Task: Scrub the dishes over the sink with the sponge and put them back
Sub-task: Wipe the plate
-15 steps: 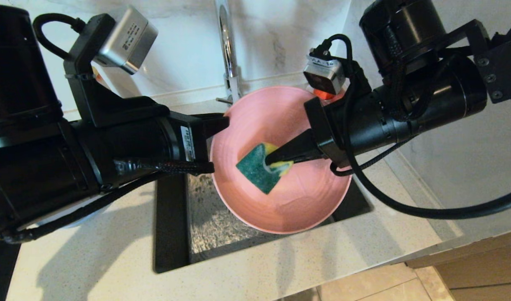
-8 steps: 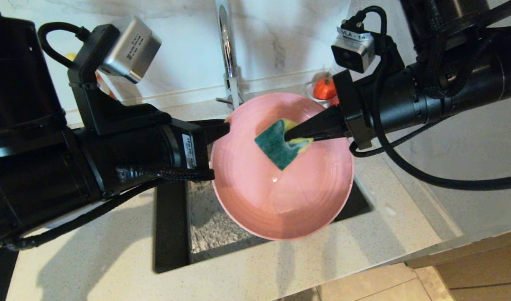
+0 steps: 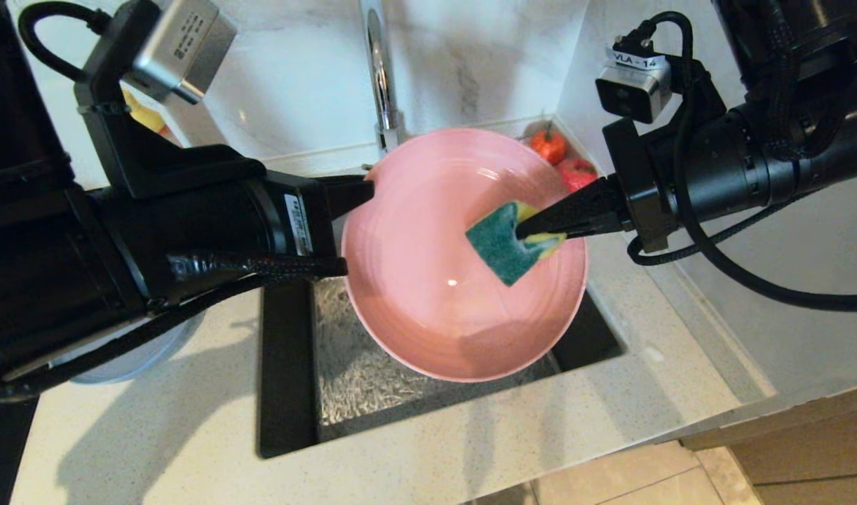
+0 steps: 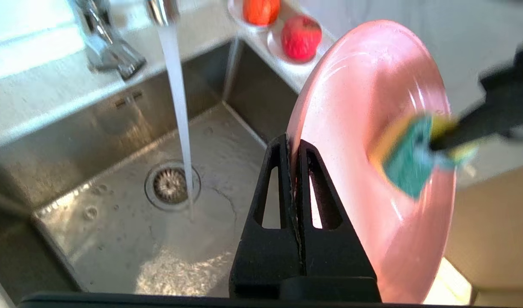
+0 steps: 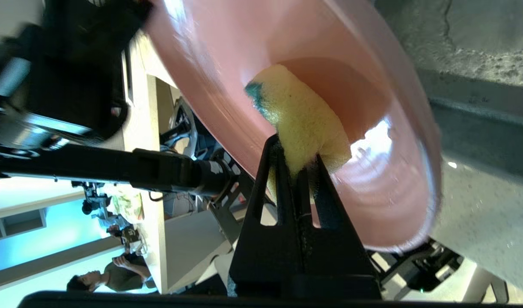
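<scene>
Scrubbing is under way — our left claw (image 3: 362, 200), clamped tight on its rim, tilts the round pink bowl (image 3: 428, 294) over the steel sink (image 3: 358, 393); our right claw (image 3: 530, 228) pinches the yellow-green sponge (image 3: 502, 245) against the bowl's right inner wall, unscrubbed face stretching leftward.

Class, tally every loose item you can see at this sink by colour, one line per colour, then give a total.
Pink: 1, the round pink plastic bowl.
Yellow and green: 1, the rectangular yellow sponge with a green scouring side.
Red: 2, the small round red fruits by the sink corner.
Pale blue: 1, the round pale bluish-white plate on the counter.
Total: 5
</scene>
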